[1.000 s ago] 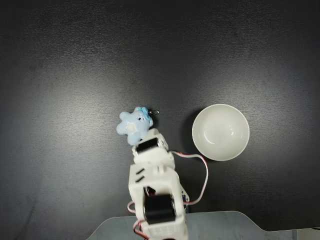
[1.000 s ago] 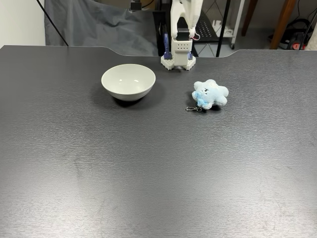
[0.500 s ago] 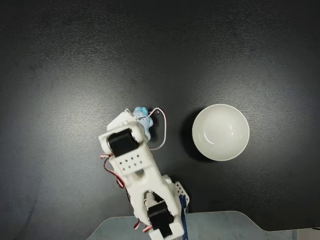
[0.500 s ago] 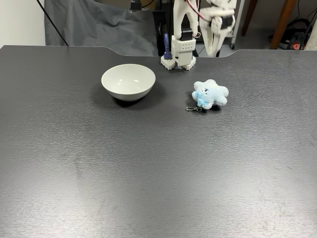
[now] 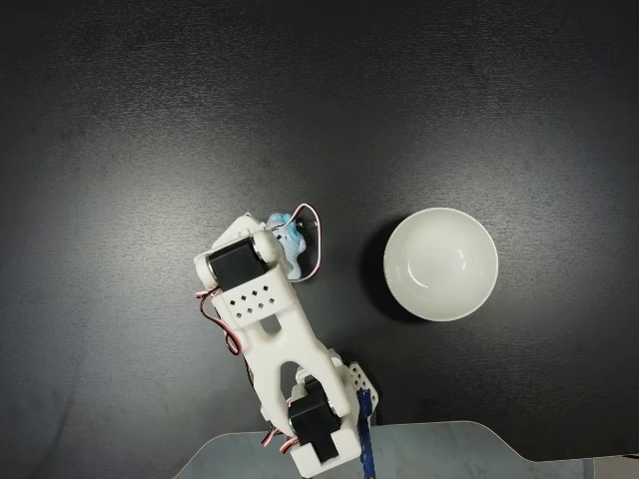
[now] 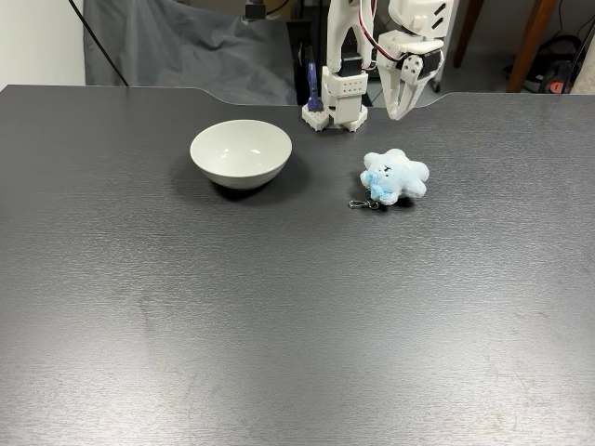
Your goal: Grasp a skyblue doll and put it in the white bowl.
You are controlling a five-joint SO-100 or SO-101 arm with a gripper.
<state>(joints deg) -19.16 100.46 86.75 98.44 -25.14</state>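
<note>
**Claw above doll, grasp not yet made**

Skyblue doll (image 6: 394, 176) lies flat on the dark counter (image 6: 279, 316), small metal ring at its near-left edge in the front fixed view. Nothing touching it. In the top-down fixed view only a bit of the doll (image 5: 291, 238) shows; the arm covers the rest.

White bowl (image 6: 241, 152) sits upright and empty, well apart from the doll, to its left in the front fixed view and to its right (image 5: 440, 263) in the top-down one. Nothing between them on the counter.

Claw (image 6: 399, 110) hangs in the air above and a little behind the doll, tips pointing down, not in contact. Fingers are fully shut, holding nothing, so released. The arm's base stands at the far counter edge in the front fixed view, between bowl and doll.

Step in hand: approach for the grasp, early in the task. Doll not picked, bowl empty.

Next move, as a judgement: the claw needs to open, since the fingers are shut. Then drop straight down over the middle of the doll and close on the soft body, not a lobe or the ring. After that lift, swing toward the bowl, release over it.
</note>
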